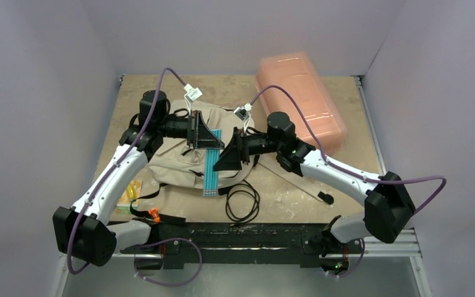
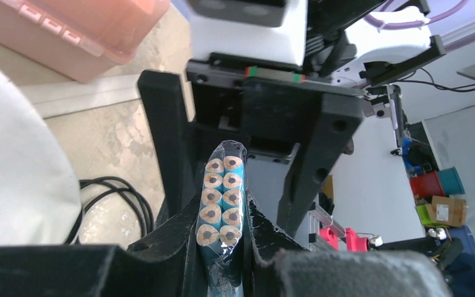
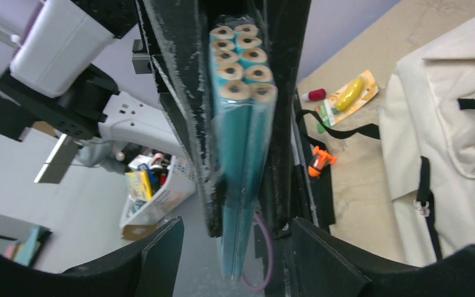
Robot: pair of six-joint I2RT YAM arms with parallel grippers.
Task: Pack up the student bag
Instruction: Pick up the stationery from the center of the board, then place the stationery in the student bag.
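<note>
Much of the student bag (image 1: 173, 166) is hidden — the pencil pack (image 2: 222, 204) runs off the bottom edge.

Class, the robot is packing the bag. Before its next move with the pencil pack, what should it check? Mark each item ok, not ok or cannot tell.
1. Left gripper clamped on the pencil pack: ok.
2. Right gripper open, its fingers either side of the pack: ok.
3. Pack held over the student bag: ok.
4. Bag opening unzipped and facing the pack: cannot tell.
5. Black cable loop out of the way, beside the bag: ok.
</note>
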